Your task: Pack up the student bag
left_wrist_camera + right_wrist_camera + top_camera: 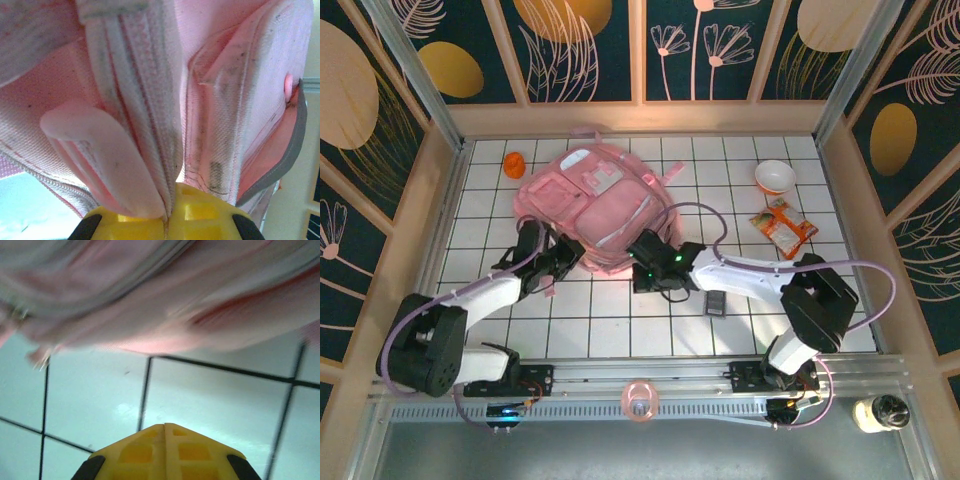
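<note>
The student bag (592,200), a large pale pink backpack, lies flat in the middle of the white tiled table. My left gripper (553,264) is at the bag's near left edge. In the left wrist view its yellow fingers (210,220) are shut on a fold of the bag's (145,100) pink zip-edged fabric, which rises from between them. My right gripper (642,266) sits at the bag's near right edge. Its yellow fingertips (145,447) are pressed together with nothing between them, just above the tiles, and the bag (165,305) hangs slightly ahead of them.
An orange item (514,164) lies far left of the bag. A white bowl (775,177) and an orange snack packet (783,226) are at the far right. A small black object (716,302) lies by the right arm. A pink ring (639,400) rests on the front rail.
</note>
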